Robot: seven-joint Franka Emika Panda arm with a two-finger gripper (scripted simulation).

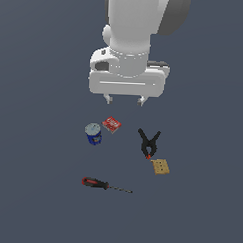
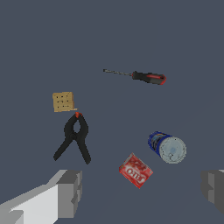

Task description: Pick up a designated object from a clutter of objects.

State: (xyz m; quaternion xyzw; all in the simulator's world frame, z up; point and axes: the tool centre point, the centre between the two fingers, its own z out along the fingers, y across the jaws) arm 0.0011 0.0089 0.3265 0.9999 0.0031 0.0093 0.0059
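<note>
A small tan square block with rows of dots [image 1: 161,167] [image 2: 63,101] lies flat on the grey floor at the exterior view's right, touching the orange tip of a black spring clamp [image 1: 149,142] [image 2: 75,137]. Around it the clutter holds a small red box [image 1: 112,124] [image 2: 136,170], a blue can with a grey lid [image 1: 93,134] [image 2: 167,147] and a red-and-black-handled screwdriver [image 1: 104,184] [image 2: 139,76]. My gripper [image 1: 124,99] [image 2: 141,190] hangs open high above the items, nearest the red box, with nothing between its fingers [image 2: 69,192].
Plain dark grey floor surrounds the items on every side. My white arm fills the upper middle of the exterior view.
</note>
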